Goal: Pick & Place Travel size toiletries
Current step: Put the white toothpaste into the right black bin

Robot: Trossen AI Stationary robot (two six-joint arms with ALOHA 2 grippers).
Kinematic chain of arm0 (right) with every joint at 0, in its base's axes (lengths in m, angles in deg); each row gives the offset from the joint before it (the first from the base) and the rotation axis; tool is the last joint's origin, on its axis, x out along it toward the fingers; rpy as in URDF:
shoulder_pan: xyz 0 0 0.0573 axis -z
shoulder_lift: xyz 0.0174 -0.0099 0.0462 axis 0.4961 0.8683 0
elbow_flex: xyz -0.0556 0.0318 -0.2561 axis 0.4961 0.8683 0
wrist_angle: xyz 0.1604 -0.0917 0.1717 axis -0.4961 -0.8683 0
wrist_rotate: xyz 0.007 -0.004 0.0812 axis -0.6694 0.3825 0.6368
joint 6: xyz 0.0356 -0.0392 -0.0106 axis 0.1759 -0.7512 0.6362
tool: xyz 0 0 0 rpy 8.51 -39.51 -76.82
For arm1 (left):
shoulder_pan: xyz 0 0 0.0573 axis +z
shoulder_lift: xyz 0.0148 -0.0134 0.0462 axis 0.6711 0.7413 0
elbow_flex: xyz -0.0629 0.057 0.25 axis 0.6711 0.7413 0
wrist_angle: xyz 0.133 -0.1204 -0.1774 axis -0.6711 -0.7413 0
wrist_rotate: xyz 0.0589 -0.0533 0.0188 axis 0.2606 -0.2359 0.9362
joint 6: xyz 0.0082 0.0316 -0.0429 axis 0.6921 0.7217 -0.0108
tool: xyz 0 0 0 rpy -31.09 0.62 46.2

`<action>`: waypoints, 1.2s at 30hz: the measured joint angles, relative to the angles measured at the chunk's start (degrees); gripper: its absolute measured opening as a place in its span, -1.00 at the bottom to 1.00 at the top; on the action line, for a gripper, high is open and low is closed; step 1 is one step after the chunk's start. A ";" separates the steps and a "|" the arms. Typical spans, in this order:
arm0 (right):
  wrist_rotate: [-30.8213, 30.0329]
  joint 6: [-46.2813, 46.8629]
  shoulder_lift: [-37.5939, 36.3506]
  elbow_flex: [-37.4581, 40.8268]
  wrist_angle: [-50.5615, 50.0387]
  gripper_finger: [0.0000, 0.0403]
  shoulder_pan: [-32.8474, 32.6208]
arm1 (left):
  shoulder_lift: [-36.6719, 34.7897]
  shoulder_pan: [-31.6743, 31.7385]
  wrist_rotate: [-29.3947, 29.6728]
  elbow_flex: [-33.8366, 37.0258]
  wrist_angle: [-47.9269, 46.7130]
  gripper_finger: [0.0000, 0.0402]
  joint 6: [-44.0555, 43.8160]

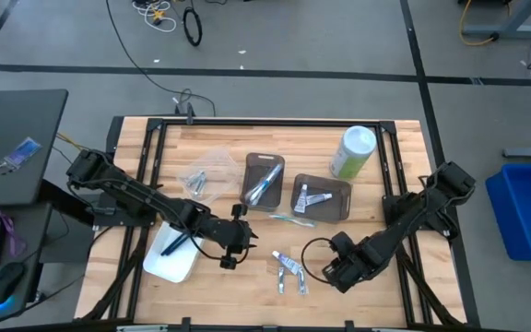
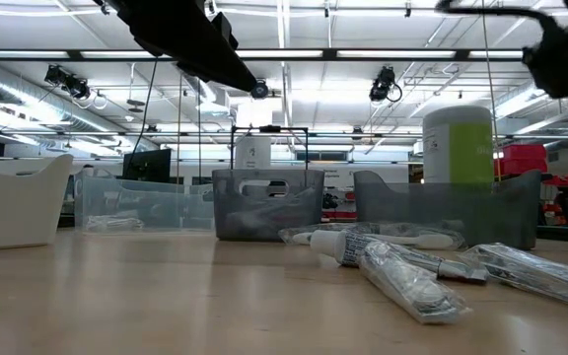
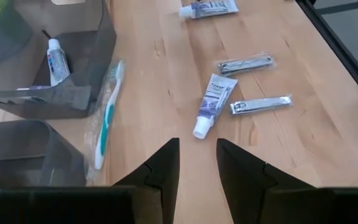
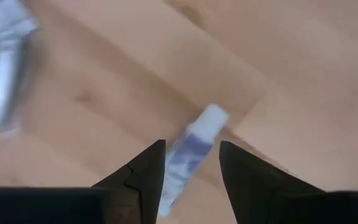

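Right hand (image 4: 189, 163) hovered low over the front of the desk (image 1: 219, 286), fingers apart, straddling a small white-capped toothpaste tube (image 4: 191, 149) that lay flat on the wood. No contact visible yet. Judged light and soft-walled: the body would dent under squeeze, the cap end is stiff. Best hold looked to be across the tube's middle, jaws square to its long axis; film surface probably slick.

Left hand (image 3: 196, 163) sat a little farther back, near the white tray (image 1: 171, 258), fingers apart and holding nothing. Ahead of it lay a second toothpaste tube (image 3: 212, 103) and two wrapped nail clippers (image 3: 260, 104), close together but mostly apart. Clippers judged rigid and thin, the wrappers crinkly and slippery; grasp across the narrow width.

Beyond that, a wrapped toothbrush (image 3: 108, 112) lay against the wall of a dark bin (image 3: 67, 102), which already held two small tubes (image 3: 56, 60). Toothbrush judged long, light and prone to pivoting; take it mid-handle.

Farthest back stood a green canister (image 1: 353, 150) with a white lid.

Printing on tubes and canister was not legible; no brand could be read.
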 joint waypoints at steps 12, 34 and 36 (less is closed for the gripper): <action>4.06 3.52 6.24 0.00 -0.19 0.11 3.38 | 0.00 0.00 0.00 0.00 0.02 -0.43 -1.03; 5.04 10.28 7.17 0.00 2.08 -0.62 4.40 | 0.00 0.00 0.22 0.00 -0.03 -0.43 -0.97; 4.97 9.65 7.15 0.00 2.13 -0.68 4.40 | 0.00 0.00 0.22 0.00 -0.01 -0.43 -0.97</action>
